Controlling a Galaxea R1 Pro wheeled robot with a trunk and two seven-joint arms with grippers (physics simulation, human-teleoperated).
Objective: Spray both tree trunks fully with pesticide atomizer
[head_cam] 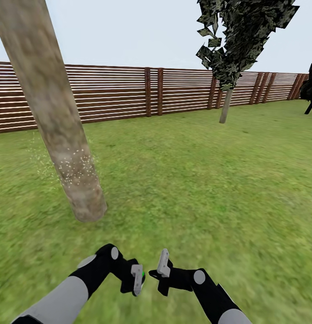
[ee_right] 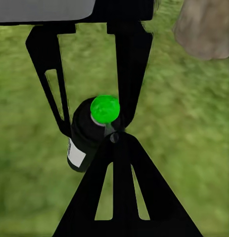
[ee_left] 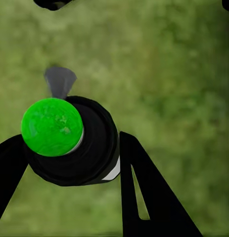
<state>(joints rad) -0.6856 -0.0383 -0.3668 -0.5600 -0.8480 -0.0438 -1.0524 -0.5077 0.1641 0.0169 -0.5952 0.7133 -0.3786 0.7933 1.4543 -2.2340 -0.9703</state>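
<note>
The pesticide atomizer (ee_left: pixel 69 143) has a black top with a bright green spot and a whitish label. It sits between the black fingers of my left gripper (ee_left: pixel 72 143), which is shut on it. From the head camera, the left gripper (head_cam: pixel 137 279) hangs low over the grass with the atomizer (head_cam: pixel 142 273) in it. My right gripper (head_cam: pixel 163 264) is close beside it, fingers together and empty. Ahead on the left rises a thick pale mottled tree trunk (head_cam: pixel 61 135), with fine white specks on its lower part. The right wrist view shows the atomizer (ee_right: pixel 87 136) and the trunk's base (ee_right: pixel 203 29).
A brown slatted fence (head_cam: pixel 151 92) rings the lawn (head_cam: pixel 210 180). A thin-stemmed tree with dark foliage (head_cam: pixel 225 105) stands near the fence at the right. A black-leaved tree (head_cam: pixel 311 85) is at the far right edge. Open grass lies ahead and to the right.
</note>
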